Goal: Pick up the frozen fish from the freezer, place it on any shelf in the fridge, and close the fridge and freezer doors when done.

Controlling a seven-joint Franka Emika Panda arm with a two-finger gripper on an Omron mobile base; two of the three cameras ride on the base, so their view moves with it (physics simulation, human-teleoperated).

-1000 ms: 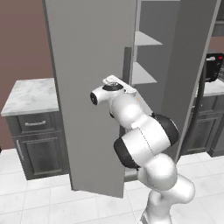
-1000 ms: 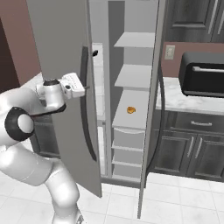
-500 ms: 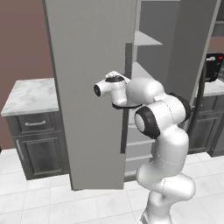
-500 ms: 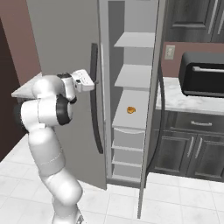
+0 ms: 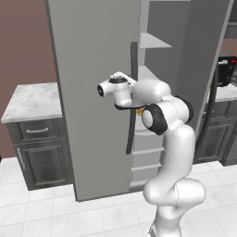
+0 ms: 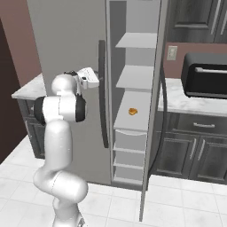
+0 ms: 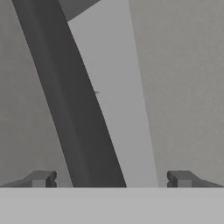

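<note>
My gripper is open and faces the wide grey fridge door at close range. The door's long dark handle runs slantwise between the two fingertips, and nothing is held. From the base views, my hand is at mid height beside that handle. The fridge door stands almost flush with the unit and hides the glass shelf. The narrow freezer is open, its door swung out edge-on at the right. The frozen fish is out of view.
A small orange lump lies on a grey freezer shelf. A black microwave sits on the right counter. A marble counter over dark cabinets stands left of the unit. White tiled floor lies in front.
The fridge door has swung from an angled, open position to nearly closed. My arm has straightened and risen, with the hand following the door by its handle. The gripper stayed open.
</note>
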